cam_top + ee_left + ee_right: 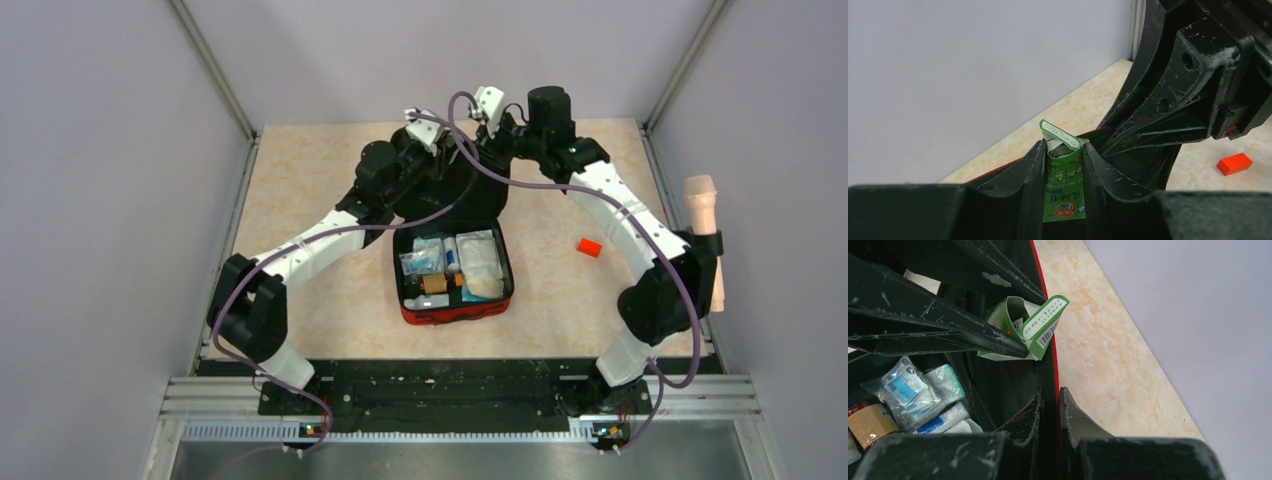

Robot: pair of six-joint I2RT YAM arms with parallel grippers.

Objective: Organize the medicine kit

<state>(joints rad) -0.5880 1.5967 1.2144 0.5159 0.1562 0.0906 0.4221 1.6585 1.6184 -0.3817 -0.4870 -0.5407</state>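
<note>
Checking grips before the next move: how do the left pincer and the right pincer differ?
The left pincer is shut on a green carton, flap open; the right pincer is shut on the red rim of the medicine kit. The left pincer's jaws stand apart around the carton; the right pincer's nearly meet. Both are at the kit's far side.

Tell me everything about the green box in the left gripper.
The green box is a small cardboard carton, green and white, with printed text, a round red logo and a barcode on its open end flap. The left gripper pinches two opposite sides, the open end poking out beyond it, close to the red rim of the medicine kit; contact there is unclear.
</note>
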